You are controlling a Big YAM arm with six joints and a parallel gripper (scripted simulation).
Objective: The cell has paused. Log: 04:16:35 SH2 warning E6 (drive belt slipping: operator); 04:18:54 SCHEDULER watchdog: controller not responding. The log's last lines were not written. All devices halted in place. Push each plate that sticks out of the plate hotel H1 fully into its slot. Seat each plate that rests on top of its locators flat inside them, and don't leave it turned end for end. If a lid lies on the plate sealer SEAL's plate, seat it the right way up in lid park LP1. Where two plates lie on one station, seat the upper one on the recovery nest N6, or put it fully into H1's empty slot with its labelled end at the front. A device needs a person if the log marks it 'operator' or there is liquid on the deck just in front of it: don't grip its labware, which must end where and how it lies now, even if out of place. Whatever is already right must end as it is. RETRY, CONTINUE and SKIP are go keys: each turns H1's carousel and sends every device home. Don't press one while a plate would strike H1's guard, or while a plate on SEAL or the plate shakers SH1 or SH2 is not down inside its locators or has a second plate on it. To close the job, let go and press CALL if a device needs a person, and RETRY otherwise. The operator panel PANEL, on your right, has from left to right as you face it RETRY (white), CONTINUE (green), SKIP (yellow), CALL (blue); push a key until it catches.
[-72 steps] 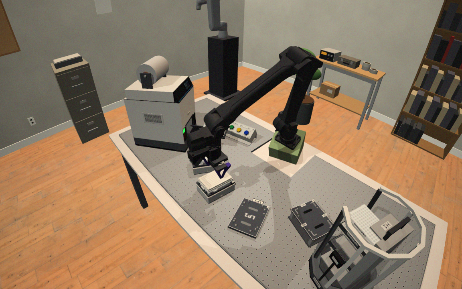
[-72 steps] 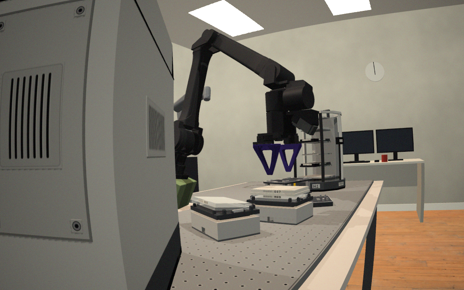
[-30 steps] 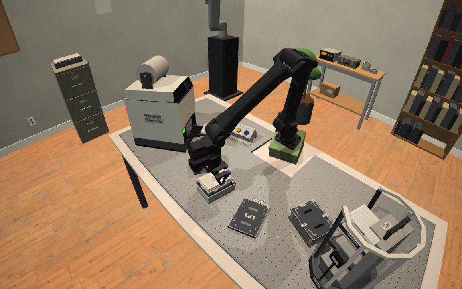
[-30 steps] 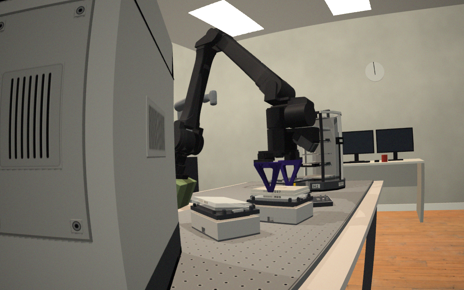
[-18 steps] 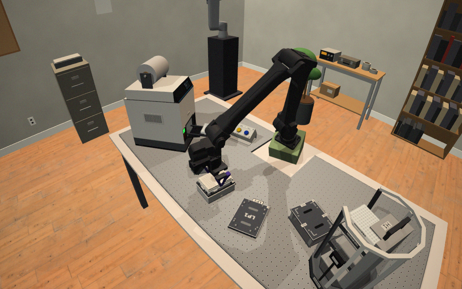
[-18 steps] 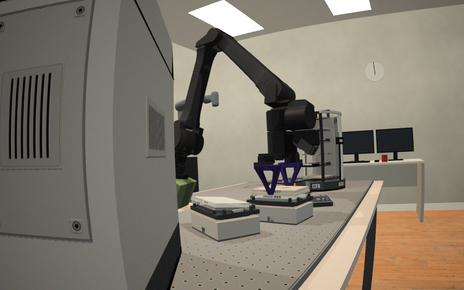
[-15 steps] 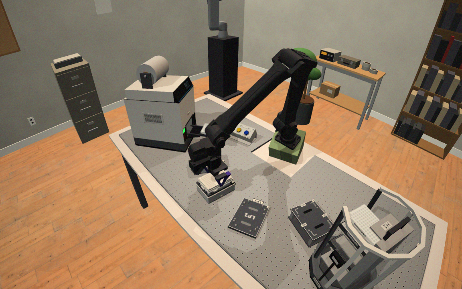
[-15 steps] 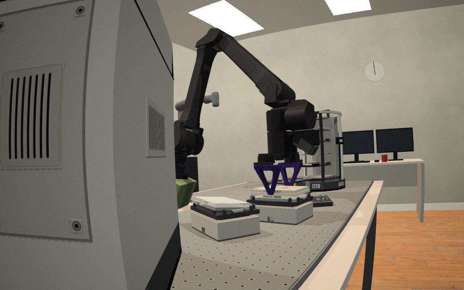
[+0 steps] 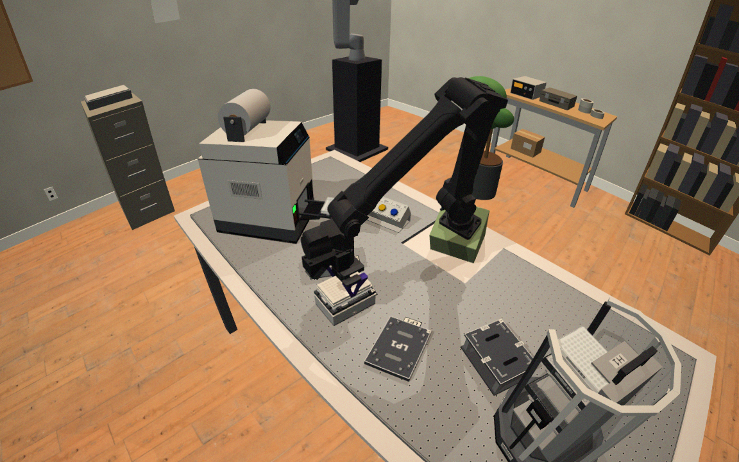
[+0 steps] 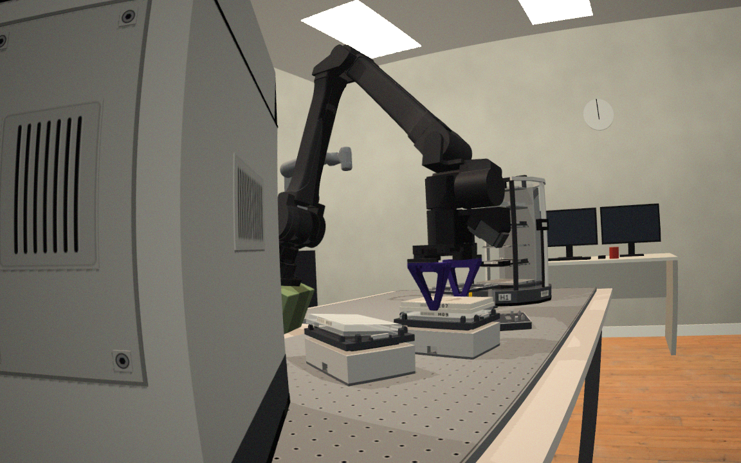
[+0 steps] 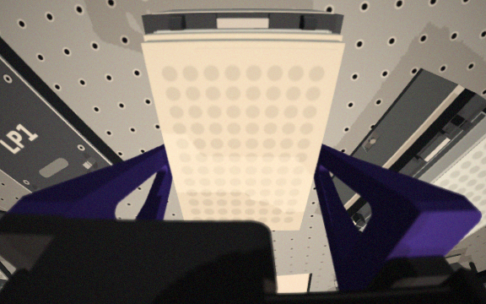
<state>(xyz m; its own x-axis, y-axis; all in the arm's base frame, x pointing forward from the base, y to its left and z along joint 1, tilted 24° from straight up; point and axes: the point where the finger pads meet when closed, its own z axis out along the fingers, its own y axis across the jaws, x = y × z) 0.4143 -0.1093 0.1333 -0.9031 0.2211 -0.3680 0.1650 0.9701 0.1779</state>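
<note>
The upper plate E07 [image 9: 333,291] [image 10: 476,303] [image 11: 243,105] lies on plate M09 [image 10: 443,314] on a shaker near LP1. My gripper [image 10: 448,301] [image 11: 243,151] is shut on plate E07, its purple fingers against both long sides. E07 still rests on the stack. A second shaker [image 10: 381,363] beside it bears a plate [image 10: 350,323] [image 11: 485,169] that lies tilted on its locators. LP1 [image 9: 386,360] [image 11: 49,127] holds no lid. A black nest [image 9: 498,346] stands left of hotel H1 [image 9: 617,360] in the top view. The panel [image 9: 403,214] shows its yellow and blue keys; the arm hides the others.
The large white machine with a roll on top [image 9: 249,215] [image 10: 211,287] stands at the table's far end, with a black carrier reaching out from its front. H1's guard frame [image 9: 673,373] rises at the other end. The arm's green base [image 9: 455,244] stands at the table's rear edge.
</note>
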